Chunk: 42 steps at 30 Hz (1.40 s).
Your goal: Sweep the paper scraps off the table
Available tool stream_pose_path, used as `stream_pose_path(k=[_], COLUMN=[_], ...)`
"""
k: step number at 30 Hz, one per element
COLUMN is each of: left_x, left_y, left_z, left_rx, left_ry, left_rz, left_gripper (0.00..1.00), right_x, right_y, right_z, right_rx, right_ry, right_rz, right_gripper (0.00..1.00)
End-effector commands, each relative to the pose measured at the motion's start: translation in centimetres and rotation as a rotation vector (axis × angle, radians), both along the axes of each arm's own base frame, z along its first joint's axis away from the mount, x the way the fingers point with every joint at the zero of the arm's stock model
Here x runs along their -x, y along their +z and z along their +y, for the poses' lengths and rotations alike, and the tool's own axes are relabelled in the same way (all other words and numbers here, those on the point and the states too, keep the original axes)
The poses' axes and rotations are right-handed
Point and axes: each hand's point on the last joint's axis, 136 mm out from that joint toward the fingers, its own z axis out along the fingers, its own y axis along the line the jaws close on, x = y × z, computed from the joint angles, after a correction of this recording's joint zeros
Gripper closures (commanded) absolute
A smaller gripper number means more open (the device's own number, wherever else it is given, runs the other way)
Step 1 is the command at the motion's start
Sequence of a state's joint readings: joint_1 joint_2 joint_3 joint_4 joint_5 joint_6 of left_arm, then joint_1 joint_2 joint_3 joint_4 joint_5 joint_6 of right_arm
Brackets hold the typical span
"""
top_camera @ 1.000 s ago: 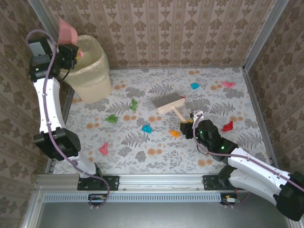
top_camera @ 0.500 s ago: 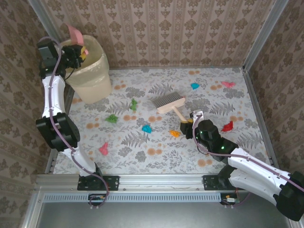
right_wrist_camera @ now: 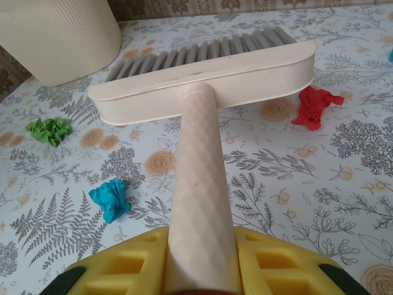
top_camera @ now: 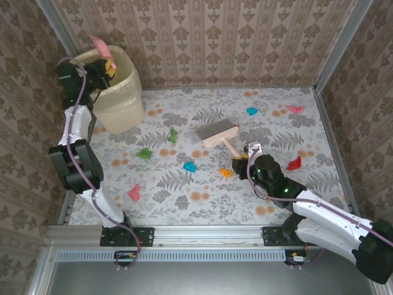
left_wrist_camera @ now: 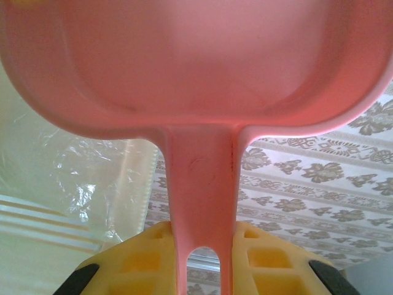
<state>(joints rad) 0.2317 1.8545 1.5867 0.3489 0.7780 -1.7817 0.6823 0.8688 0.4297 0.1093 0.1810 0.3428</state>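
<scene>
Crumpled paper scraps — pink, red, orange, blue, green — lie scattered on the fern-printed counter, open cloth between them. The right hand grips the cream brush by its textured handle; the left hand grips the smooth pink dustpan by the ribbed bin in the far-left corner.

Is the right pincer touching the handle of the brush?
Touching. In the right wrist view the brush handle lies pressed between the two yellow fingers of the right pincer, no gap on either side.

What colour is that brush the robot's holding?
The brush is cream, with grey bristles; clearest in the right wrist view.
</scene>
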Motion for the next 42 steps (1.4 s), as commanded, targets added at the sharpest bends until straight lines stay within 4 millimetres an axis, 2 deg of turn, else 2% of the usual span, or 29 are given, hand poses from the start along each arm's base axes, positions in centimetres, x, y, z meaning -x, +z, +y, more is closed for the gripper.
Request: stream_pose_path(k=[1, 8, 13, 19, 22, 26, 29, 32, 39, 42], left_x=[1.2, 1.9, 2.8, 4.3, 5.0, 6.0, 7.2, 8.7, 12.5, 14.3], left_y=[4.8, 5.9, 6.9, 9.3, 9.8, 9.9, 10.5, 11.2, 12.2, 11.3], left_z=[0.0, -0.4, 0.1, 0.0, 0.1, -0.7, -2.2, -5.0, -13.2, -16.8], left_rx=[0.045, 0.074, 0.129, 0.125, 0.116, 0.067, 0.003, -0.096, -0.334, -0.445], left_ry=[0.013, 0.022, 0.060, 0.064, 0.076, 0.061, 0.021, -0.049, -0.261, -0.353], left_rz=[-0.153, -0.186, -0.211, -0.255, -0.255, -0.241, -0.248, -0.261, -0.312, -0.318], left_gripper=[1.00, 1.00, 1.00, 1.00, 1.00, 1.00, 1.00, 1.00, 1.00, 1.00], right_x=[-0.4, -0.5, -0.5, -0.5, -0.5, -0.5, -0.5, -0.7, -0.8, -0.8], right_y=[1.0, 1.0, 1.0, 0.9, 0.9, 1.0, 1.1, 1.3, 1.7, 1.9], right_z=[0.0, 0.0, 0.0, 0.0, -0.1, -0.3, -0.7, -1.6, -3.8, -4.6], right_rx=[-0.015, -0.010, -0.011, -0.008, -0.005, -0.005, -0.003, 0.002, -0.001, -0.003], right_ry=[-0.017, -0.016, -0.015, -0.017, -0.021, -0.029, -0.049, -0.096, -0.211, -0.249], right_rz=[-0.056, -0.057, -0.058, -0.056, -0.058, -0.062, -0.070, -0.076, -0.098, -0.110], right_gripper=[1.00, 1.00, 1.00, 1.00, 1.00, 1.00, 1.00, 1.00, 1.00, 1.00])
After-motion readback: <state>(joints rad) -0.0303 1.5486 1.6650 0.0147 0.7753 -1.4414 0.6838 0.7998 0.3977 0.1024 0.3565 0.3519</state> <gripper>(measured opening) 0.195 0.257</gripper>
